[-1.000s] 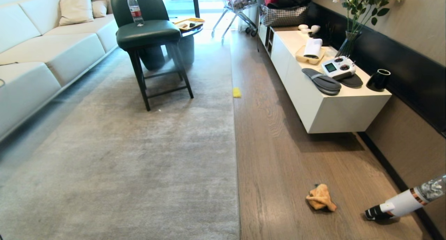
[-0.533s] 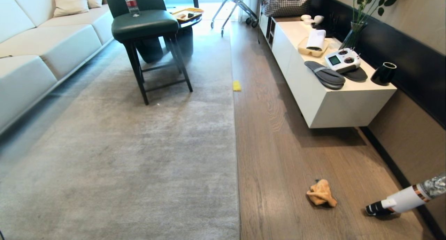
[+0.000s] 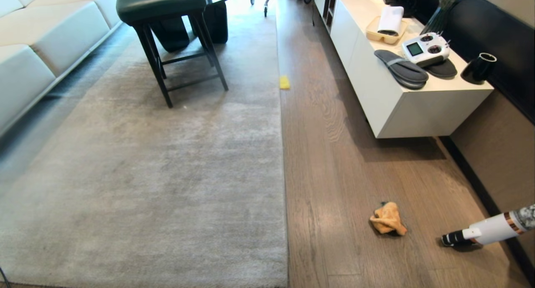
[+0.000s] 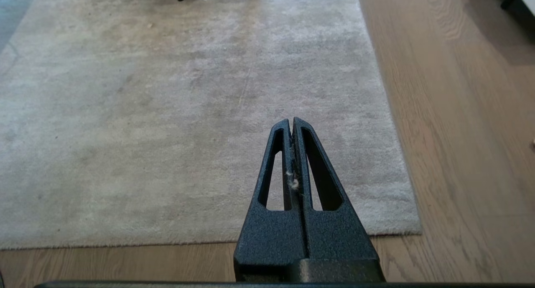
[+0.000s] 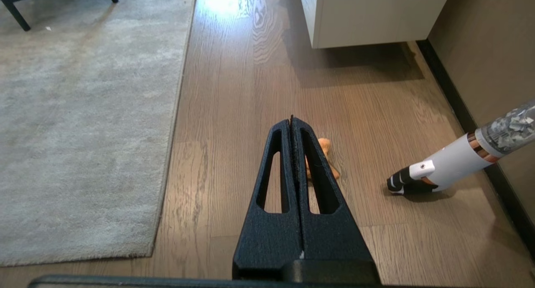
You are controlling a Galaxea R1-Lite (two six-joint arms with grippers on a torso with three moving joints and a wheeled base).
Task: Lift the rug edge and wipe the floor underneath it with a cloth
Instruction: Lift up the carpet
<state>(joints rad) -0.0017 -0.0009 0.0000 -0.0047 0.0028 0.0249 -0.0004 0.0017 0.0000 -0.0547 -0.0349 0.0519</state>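
Note:
A pale grey rug (image 3: 167, 175) lies flat on the brown wood floor (image 3: 342, 187), and its long right edge (image 3: 284, 196) runs straight up the head view. Its near corner (image 4: 411, 227) shows in the left wrist view. The crumpled orange cloth (image 3: 388, 219) rests on the floor to the right of the rug, apart from it. My left gripper (image 4: 292, 121) hangs shut above the rug's near corner, empty but for a bit of lint. My right gripper (image 5: 291, 120) is shut and empty above the floor, partly hiding the cloth (image 5: 324, 148). Neither arm appears in the head view.
A handheld vacuum (image 3: 487, 231) lies on the floor by the right wall, just right of the cloth. A white low cabinet (image 3: 409, 108) stands along that wall. A dark chair (image 3: 167, 12) stands on the rug's far part, a sofa (image 3: 37, 41) on the left. A small yellow sponge (image 3: 284, 82) lies at the rug's edge.
The whole head view has tilted downward, so chair, cabinet and sofa have slid up the picture. Nothing on the floor has moved relative to anything else.

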